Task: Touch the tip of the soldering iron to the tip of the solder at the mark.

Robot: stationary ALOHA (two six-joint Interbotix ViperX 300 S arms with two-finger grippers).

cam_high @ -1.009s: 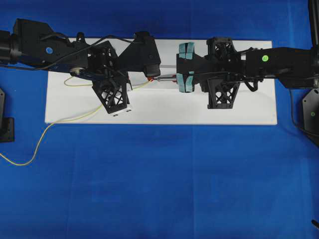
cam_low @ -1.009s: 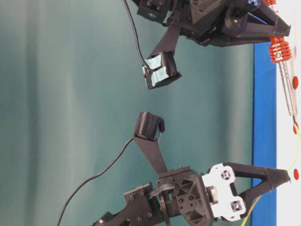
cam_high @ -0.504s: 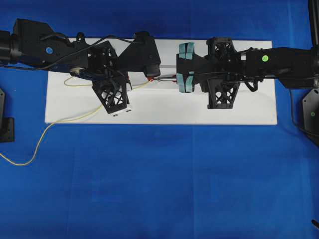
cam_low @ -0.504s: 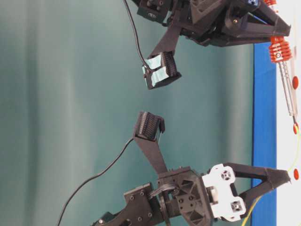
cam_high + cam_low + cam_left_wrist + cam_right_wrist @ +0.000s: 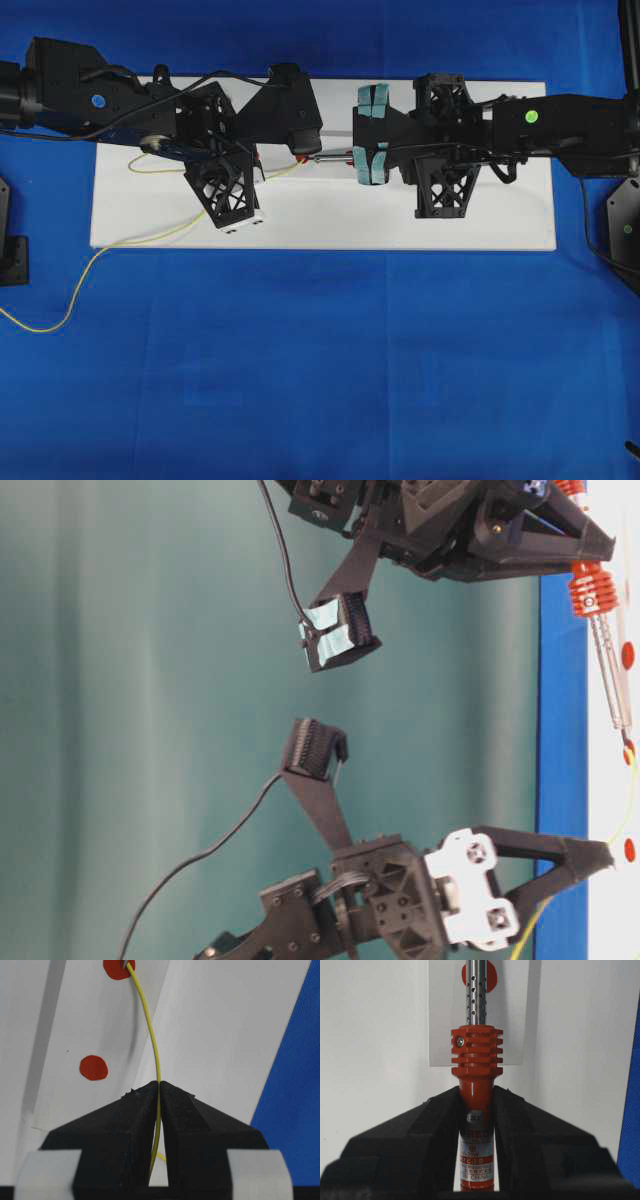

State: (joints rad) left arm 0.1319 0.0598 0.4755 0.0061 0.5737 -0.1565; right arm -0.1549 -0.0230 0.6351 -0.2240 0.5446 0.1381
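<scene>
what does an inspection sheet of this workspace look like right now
surface: white board on blue cloth, red dots marked on it
job's things: solder tip meets the soldering iron tip at a red dot
clutter: nothing seen
grippers: left gripper shut on the solder; right gripper shut on the iron's handle
cables: black cord hangs at the right arm; solder trails off the board
surroundings: green backdrop
</scene>
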